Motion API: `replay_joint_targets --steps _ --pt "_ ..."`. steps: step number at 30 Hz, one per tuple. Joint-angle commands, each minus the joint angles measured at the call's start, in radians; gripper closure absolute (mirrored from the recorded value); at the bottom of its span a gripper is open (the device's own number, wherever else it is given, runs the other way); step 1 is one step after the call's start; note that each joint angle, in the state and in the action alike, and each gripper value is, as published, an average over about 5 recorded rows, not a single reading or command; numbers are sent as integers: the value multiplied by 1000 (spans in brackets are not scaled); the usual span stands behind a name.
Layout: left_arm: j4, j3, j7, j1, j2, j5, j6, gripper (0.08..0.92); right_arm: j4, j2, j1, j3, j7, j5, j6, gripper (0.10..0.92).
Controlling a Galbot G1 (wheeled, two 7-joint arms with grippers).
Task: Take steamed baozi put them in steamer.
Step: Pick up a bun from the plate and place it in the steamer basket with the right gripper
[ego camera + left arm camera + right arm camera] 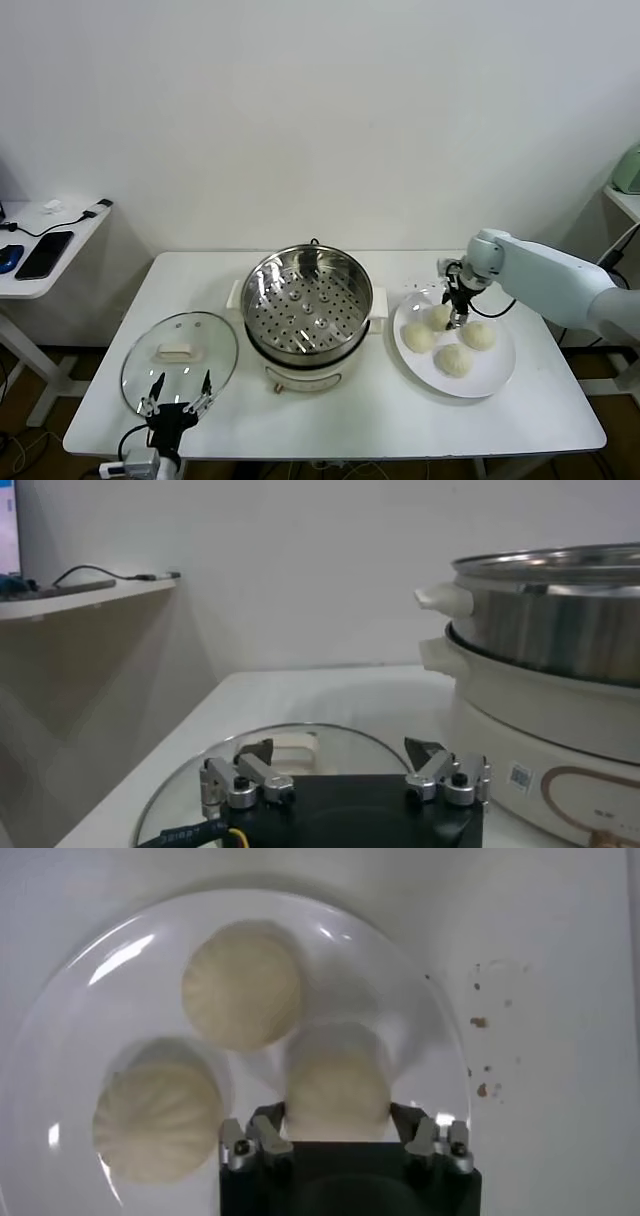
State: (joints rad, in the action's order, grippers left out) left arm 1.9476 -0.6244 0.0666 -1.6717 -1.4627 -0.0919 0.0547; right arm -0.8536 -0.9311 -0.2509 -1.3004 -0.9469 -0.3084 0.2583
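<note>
Four baozi (450, 340) sit on the plate (500, 375); right claw (336, 1138) is closing around one soft bun (335, 1088), risking squashing or slipping before the steamer (308, 300); left claw (345, 780) hangs apart, idle.

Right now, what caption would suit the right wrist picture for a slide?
Right gripper closing around one baozi on the white plate, two more buns beside it.

The scene is evenly and brightly lit from above. Glare is seen on the plate (90, 968) rim and the steamer (307, 300); the bun beside the plate's edge is slightly blurred.
</note>
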Motion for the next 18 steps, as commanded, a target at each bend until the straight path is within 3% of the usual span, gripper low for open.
replay_joint_targets --steps 1,9,18 --pt "14 -1 8 -5 -6 3 8 177 -65 30 -48 -18 -8 -15 6 375" --pt "41 2 9 -5 -8 2 18 177 -321 97 -538 -346 -73 -208 -44 413" --pt "60 7 11 -7 -1 1 20 177 -553 -94 -920 -423 -123 -367 -233 414"
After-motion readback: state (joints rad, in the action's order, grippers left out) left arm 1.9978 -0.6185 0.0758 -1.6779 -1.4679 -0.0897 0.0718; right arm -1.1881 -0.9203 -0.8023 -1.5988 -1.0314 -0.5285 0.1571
